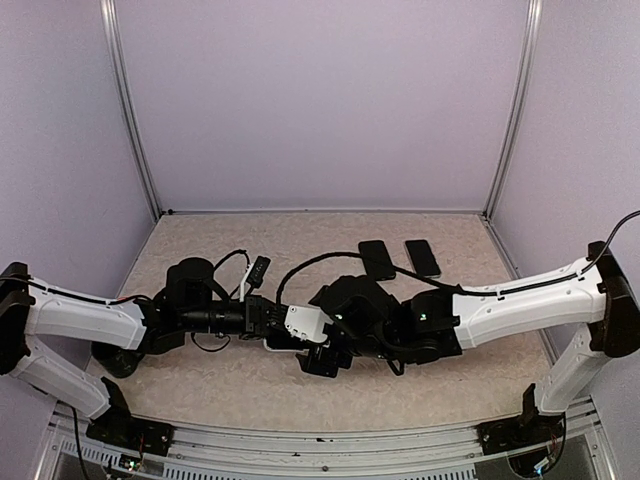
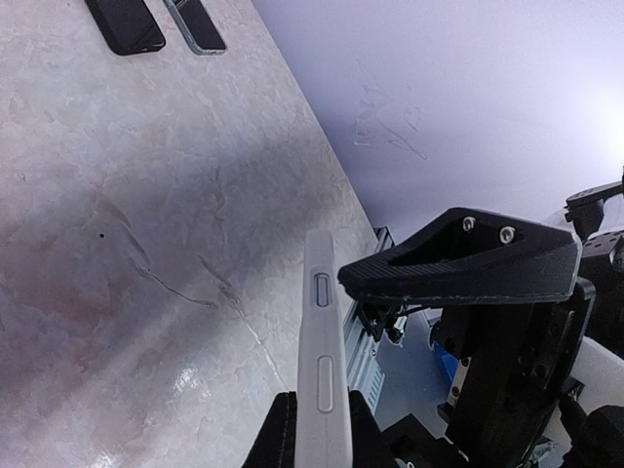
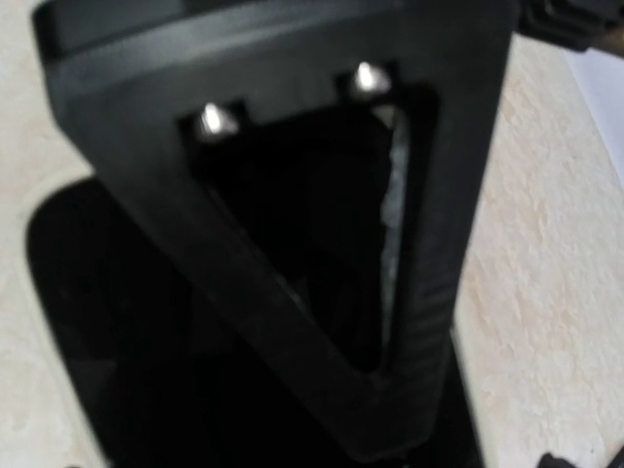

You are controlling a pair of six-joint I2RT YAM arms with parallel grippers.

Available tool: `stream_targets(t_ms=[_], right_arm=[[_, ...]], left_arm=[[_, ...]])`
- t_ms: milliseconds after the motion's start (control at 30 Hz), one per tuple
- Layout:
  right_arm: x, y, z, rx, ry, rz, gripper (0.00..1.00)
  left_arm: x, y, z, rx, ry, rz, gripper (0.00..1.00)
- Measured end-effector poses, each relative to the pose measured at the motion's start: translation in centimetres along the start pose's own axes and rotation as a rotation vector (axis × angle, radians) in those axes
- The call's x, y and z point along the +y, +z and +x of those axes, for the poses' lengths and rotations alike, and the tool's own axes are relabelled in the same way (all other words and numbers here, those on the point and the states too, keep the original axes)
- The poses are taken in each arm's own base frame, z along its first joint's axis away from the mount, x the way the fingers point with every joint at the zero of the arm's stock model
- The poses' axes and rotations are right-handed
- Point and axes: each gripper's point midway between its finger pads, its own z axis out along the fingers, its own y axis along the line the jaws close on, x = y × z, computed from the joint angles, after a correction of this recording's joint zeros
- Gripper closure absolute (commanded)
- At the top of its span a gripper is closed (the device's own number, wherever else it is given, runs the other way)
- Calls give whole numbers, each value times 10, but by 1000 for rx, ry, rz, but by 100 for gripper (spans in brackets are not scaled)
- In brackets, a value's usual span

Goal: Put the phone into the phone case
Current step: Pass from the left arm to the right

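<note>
Left gripper is clamping the pale phone case on edge. Right gripper is hanging just beside the case, jaws spread and empty. Dark phone is lying in the case. Judging: fetching is done, and the right arm is needing to press the phone in.

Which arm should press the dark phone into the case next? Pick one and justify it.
Right. The right gripper is open, and the dark phone lies in the case just beside it. The left gripper is shut on the white case.
</note>
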Motion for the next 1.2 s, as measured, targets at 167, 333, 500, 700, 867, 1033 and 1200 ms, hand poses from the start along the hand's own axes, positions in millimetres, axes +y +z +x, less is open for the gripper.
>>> stream_targets(t_ms=[167, 333, 500, 700, 867, 1033, 1200], right_arm=[[-1, 2, 3, 14, -4, 14, 1], [-1, 3, 5, 21, -8, 15, 0], [1, 3, 5, 21, -13, -1, 1], [3, 5, 8, 26, -16, -28, 0], [3, 6, 12, 34, -19, -56, 2], [6, 4, 10, 35, -34, -90, 5], [7, 3, 9, 34, -49, -104, 12]], left_arm=[[0, 0, 1, 3, 0, 3, 100], [-2, 0, 2, 11, 1, 9, 100], [-4, 0, 4, 25, 6, 21, 100], [-14, 2, 8, 50, 26, 55, 100], [-22, 5, 9, 66, 43, 78, 100], [-20, 7, 12, 75, 48, 74, 100], [-17, 8, 13, 81, 47, 67, 100]])
